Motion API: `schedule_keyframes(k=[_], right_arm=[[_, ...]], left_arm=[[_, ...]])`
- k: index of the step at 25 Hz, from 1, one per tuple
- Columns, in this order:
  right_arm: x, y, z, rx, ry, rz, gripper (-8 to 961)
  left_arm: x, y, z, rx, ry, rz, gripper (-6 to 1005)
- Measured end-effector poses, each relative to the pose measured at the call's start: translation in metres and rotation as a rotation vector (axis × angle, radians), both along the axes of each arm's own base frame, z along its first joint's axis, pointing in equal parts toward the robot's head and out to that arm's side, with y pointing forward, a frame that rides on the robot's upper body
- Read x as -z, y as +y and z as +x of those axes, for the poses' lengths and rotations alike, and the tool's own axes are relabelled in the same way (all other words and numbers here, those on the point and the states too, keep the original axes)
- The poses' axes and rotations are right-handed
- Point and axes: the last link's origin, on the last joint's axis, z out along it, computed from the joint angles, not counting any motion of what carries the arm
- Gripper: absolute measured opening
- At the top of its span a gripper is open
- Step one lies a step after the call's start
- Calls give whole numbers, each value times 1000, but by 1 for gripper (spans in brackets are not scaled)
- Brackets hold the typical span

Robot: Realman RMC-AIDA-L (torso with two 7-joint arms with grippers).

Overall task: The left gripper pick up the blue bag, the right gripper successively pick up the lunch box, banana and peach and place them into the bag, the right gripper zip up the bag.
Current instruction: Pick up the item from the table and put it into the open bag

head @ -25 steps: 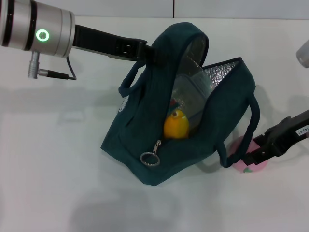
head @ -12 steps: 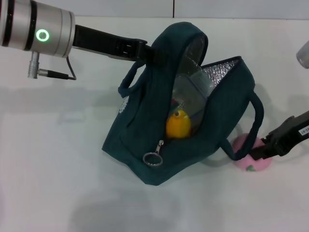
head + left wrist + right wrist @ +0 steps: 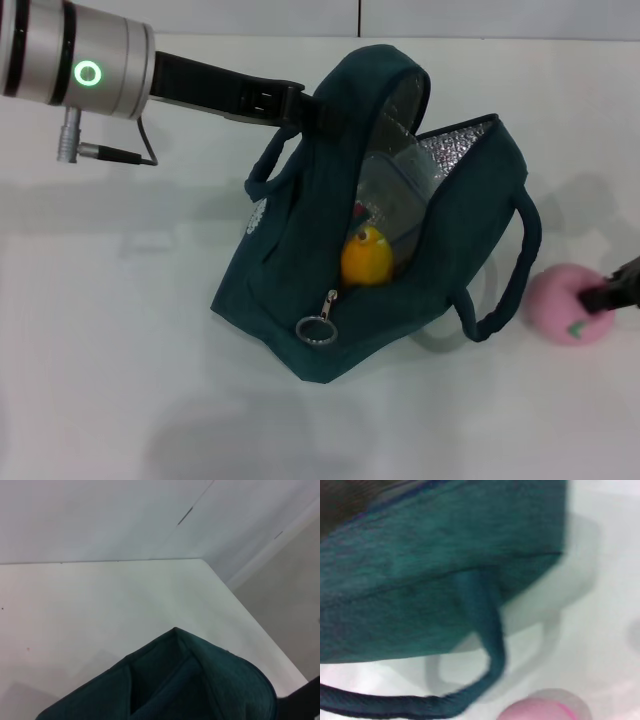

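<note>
The blue bag (image 3: 300, 260) stands open on the white table, tilted, with its upper rim pinched by my left gripper (image 3: 300, 106). Inside it I see the clear lunch box (image 3: 395, 190) and the yellow banana (image 3: 365, 258). The pink peach (image 3: 562, 305) is to the right of the bag, beyond its handle loop (image 3: 520, 270). My right gripper (image 3: 598, 298) comes in from the right edge and is shut on the peach's far side. The right wrist view shows the bag's side (image 3: 445, 555) close up and the top of the peach (image 3: 545, 709).
A metal zipper ring (image 3: 318, 331) hangs at the bag's front lower end. The left arm (image 3: 90, 70) spans the upper left. The table's far corner (image 3: 202, 560) and a wall show in the left wrist view.
The right gripper has pulled back to the right with the peach, away from under the bag's handle. The peach looks larger. Bag and left arm have stayed put.
</note>
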Motion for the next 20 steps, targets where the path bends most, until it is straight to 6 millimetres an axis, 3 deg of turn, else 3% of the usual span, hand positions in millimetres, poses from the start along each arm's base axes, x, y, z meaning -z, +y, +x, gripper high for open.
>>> schedule_keyframes(k=[7, 14, 20], right_arm=[[-44, -5, 14, -2, 162, 168, 148], [-63, -14, 21, -31, 315, 236, 108], [-90, -23, 10, -198, 555, 402, 68]], left_arm=[[1, -1, 0, -3, -3, -3, 33], [1, -1, 0, -2, -3, -3, 33], [2, -1, 1, 0, -3, -4, 33]])
